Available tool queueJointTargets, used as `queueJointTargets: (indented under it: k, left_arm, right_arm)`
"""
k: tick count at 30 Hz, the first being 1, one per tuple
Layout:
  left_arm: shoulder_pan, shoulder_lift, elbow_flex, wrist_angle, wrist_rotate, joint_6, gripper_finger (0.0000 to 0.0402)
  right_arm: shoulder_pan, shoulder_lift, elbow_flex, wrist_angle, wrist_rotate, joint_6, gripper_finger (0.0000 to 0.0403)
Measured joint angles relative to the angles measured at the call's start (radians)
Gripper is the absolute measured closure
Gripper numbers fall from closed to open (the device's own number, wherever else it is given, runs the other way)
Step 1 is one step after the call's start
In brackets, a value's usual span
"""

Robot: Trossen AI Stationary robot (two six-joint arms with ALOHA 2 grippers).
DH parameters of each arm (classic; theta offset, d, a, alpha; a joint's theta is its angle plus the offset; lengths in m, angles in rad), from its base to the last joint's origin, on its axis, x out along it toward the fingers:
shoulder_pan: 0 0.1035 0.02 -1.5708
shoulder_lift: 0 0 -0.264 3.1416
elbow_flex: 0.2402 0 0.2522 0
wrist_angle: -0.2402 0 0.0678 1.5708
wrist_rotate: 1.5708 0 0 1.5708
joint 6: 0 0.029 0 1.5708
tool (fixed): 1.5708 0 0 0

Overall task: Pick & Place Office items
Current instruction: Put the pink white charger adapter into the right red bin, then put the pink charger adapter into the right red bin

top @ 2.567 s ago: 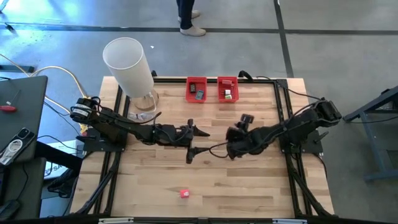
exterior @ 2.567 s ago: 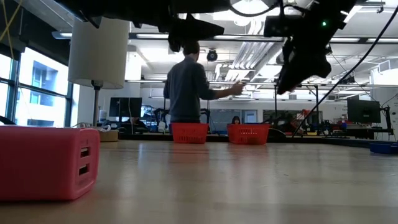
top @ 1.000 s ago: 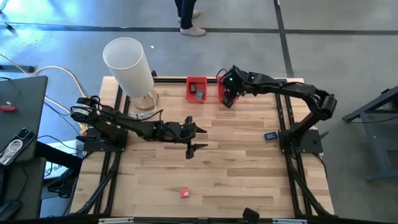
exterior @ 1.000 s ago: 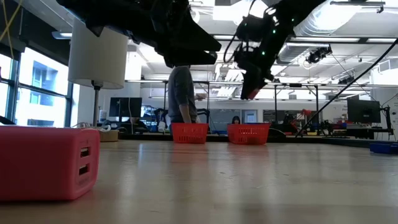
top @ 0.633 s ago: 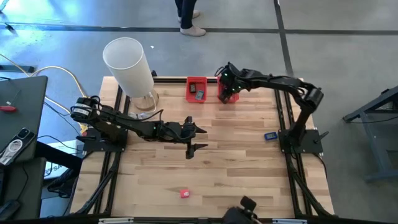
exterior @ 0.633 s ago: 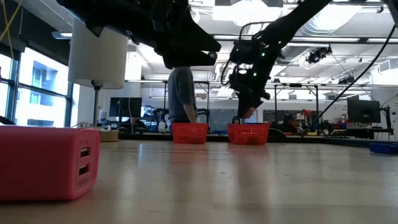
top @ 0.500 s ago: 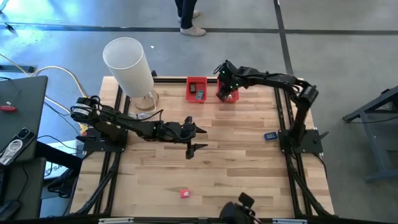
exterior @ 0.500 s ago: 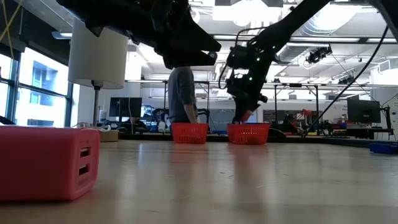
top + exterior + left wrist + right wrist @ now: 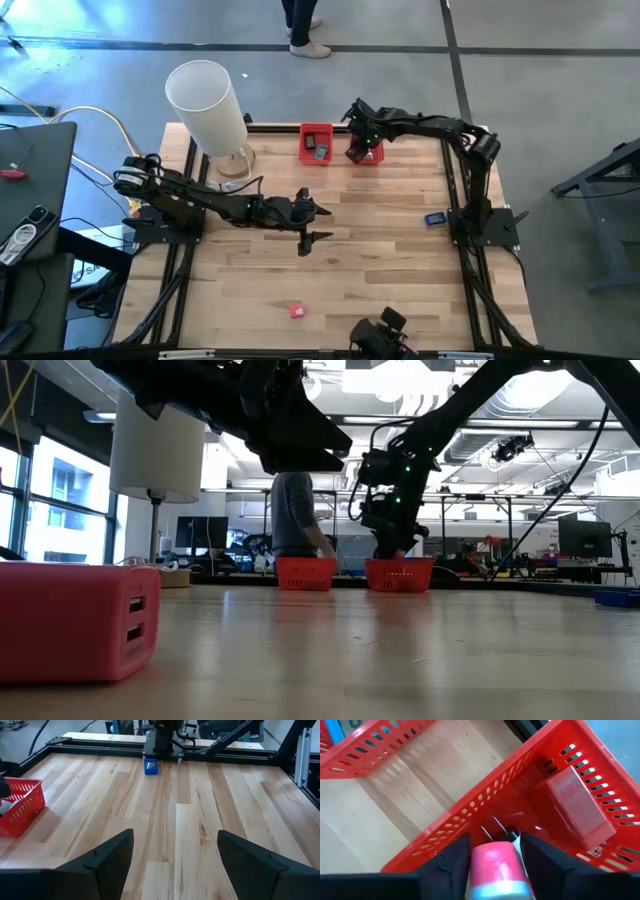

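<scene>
Right gripper [image 9: 492, 851]: it hangs over the right-hand red bin [image 9: 366, 143] at the far edge of the table, fingers closed around a small red plug-in adapter [image 9: 496, 862] whose two metal prongs point down into the basket; from the log-free look of it the grip seems to be loosening, so I judge this the release.
Why held so: prongs-first and low over the mesh wall, the adapter has only a short drop and should land inside rather than bounce out.
Bin contents: a frosted red block [image 9: 576, 806] already lies against the basket's wall, with other items beneath and beside the adapter.
Left gripper [image 9: 316, 222]: it hovers over the table's middle, jaws spread wide and holding nothing, a waiting pose clear of the right arm's path.
Left red bin [image 9: 316, 143]: just beside the right one, with a dark piece inside.
Items left out: a small red block [image 9: 297, 311] sits near the front edge, well apart from both arms; a blue piece [image 9: 434, 218] lies near the right arm's base.
Edges: the bins stand close to the black frame at the table's far rim, so the right gripper has little room beyond them and should lift straight up.
Open room: the wide bare wood between bins and front edge is free for travel.
Obstacle: the tall white cylinder [image 9: 207, 105] stands at the far left corner, away from both remaining pieces.
</scene>
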Motion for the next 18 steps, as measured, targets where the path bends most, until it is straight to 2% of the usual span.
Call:
queueJointTargets:
  k: [4, 9, 18]
  left_arm:
    - [0.0, 0.0, 0.0, -0.001, 0.0, 0.0, 0.0121]
    - [0.0, 0.0, 0.0, -0.002, 0.0, 0.0, 0.0121]
    - [0.0, 0.0, 0.0, -0.002, 0.0, -0.015, 0.0121]
  right_arm:
    - [0.0, 0.0, 0.0, 0.005, 0.007, 0.006, 0.0221]
    - [0.0, 0.0, 0.0, 0.017, 0.069, 0.0, 0.0188]
    - [0.006, -0.071, 0.0, 0.044, 0.111, -0.038, 0.0172]
